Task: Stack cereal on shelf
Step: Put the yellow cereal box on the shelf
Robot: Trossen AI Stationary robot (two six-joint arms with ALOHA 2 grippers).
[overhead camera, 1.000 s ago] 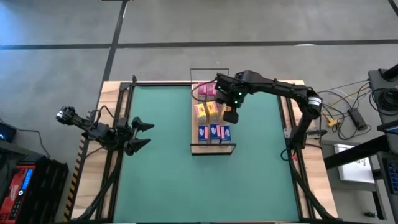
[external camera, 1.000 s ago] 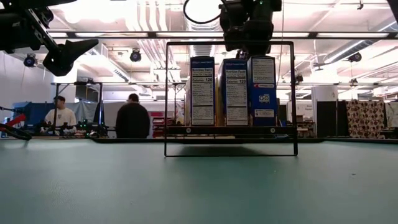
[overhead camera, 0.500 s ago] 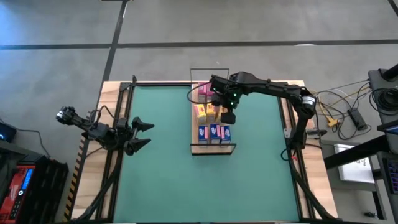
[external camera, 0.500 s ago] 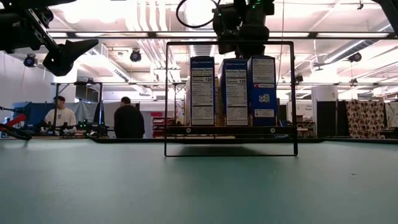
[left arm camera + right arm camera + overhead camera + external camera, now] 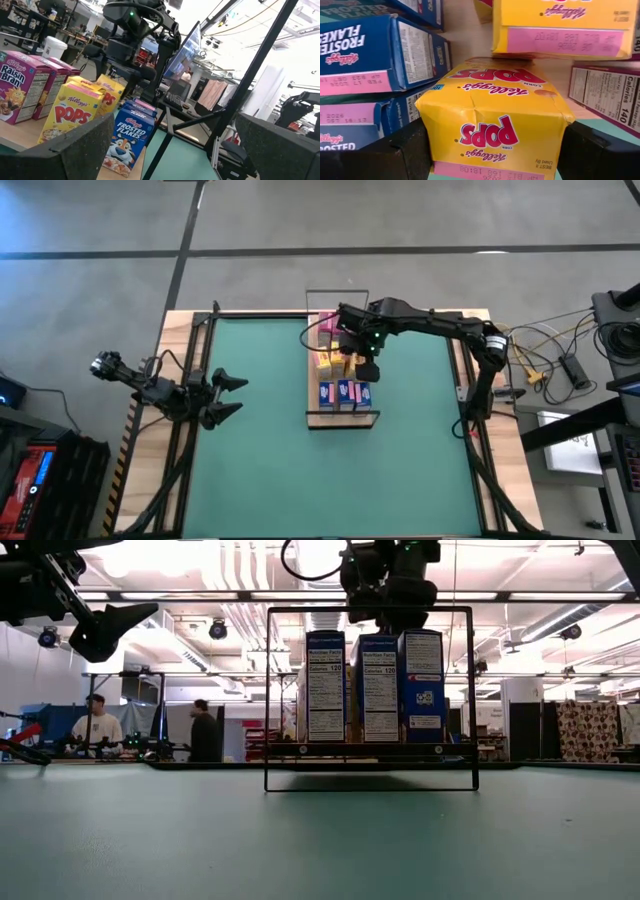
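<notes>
So a yellow Corn Pops box (image 5: 492,125) is clamped between the right gripper's (image 5: 366,367) fingers (image 5: 402,150), held over the middle of the shelf (image 5: 341,416). Blue Frosted Flakes boxes (image 5: 345,392) are lined up at the shelf's near end, and pink Raisin Bran boxes (image 5: 25,90) at the far end. The left gripper (image 5: 228,396) is parked spread open near the table's (image 5: 260,470) left edge.

Yellow Pops box (image 5: 495,125), blue Frosted Flakes boxes (image 5: 375,52), green table (image 5: 260,450).
</notes>
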